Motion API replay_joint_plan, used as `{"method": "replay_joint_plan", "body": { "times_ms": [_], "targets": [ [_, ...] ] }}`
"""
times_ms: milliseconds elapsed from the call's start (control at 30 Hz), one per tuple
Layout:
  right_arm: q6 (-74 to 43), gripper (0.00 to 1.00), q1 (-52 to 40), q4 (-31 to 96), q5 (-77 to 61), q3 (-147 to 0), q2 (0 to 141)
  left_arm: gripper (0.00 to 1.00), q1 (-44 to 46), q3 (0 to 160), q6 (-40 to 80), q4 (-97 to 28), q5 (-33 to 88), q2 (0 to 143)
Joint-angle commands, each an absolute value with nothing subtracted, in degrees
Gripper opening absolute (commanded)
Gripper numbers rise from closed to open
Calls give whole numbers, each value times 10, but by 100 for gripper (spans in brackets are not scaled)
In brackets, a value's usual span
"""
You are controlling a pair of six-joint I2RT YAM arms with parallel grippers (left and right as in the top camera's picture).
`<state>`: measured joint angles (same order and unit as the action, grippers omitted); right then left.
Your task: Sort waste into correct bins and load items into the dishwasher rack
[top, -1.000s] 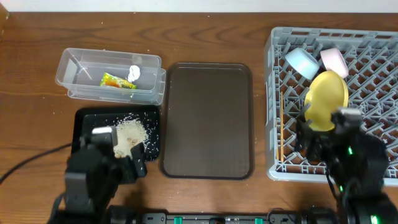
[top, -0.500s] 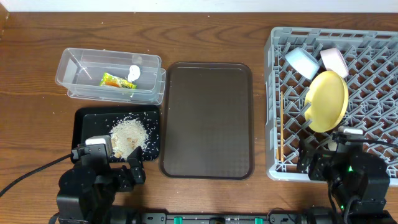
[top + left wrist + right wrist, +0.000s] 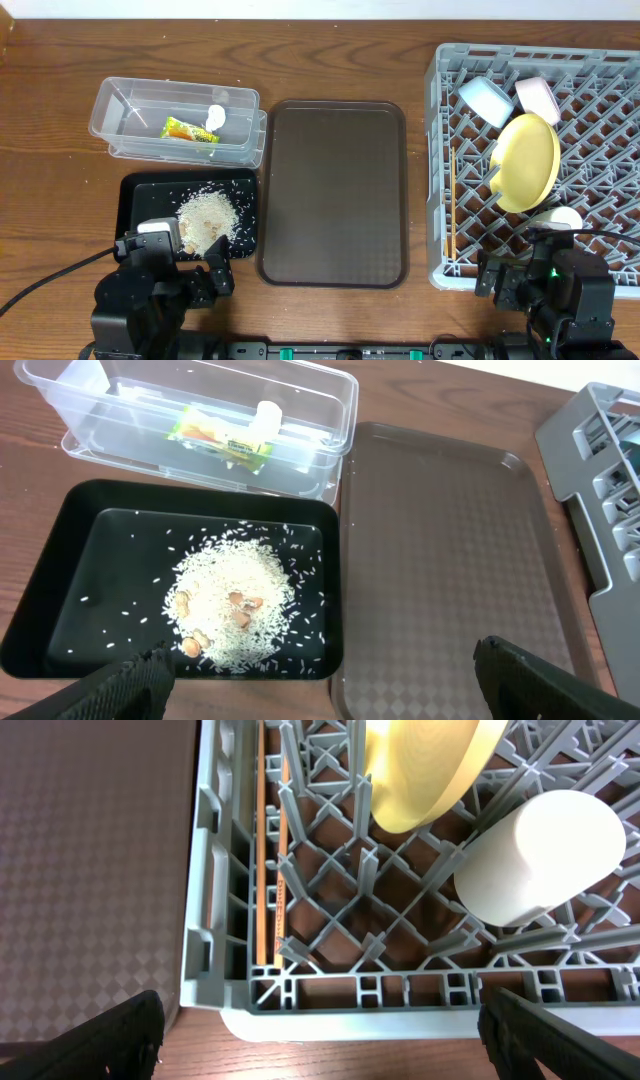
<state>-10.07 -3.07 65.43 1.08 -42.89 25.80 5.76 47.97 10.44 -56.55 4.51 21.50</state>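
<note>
Overhead, picks out the dishwasher rack at the right end of the tabletop, loaded with the yellow plate standing on edge among the pegs, the light-blue bowl and the pinkish-white bowl side by side on its far side, the pale cup just beside the plate's near edge, and the two chopsticks lying lengthwise along the rack's left wall. Puts the brown serving tray in the middle, between the rack and the two bins. Finds the clear tub at far left, with the snack wrapper and the tissue wad inside, touching or nearly so. Finds the black tray just nearer, holding the rice scraps in one heap with loose grains scattered round it. Shows, from the left wrist, the left hand spread wide over the black tray's near edge, gripping nothing. Shows, from the right wrist, the right hand likewise spread wide and gripping nothing, hanging over the rack's near rim, with the chopsticks to its left and the cup lying tilted on the lattice to its right, under the plate's lower edge.
</note>
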Motion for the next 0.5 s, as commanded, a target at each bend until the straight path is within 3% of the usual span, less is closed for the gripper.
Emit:
{"method": "replay_joint_plan", "body": {
  "times_ms": [0,233,467],
  "targets": [
    [-107,99,-27,655,15,-426,256,98,59,473,99,-565,41,214],
    [-60,99,-29,602,32,-409,227,98,59,473,99,-565,40,214],
    [-39,99,-31,436,32,-328,131,98,59,473,99,-565,40,214]
  ]
}}
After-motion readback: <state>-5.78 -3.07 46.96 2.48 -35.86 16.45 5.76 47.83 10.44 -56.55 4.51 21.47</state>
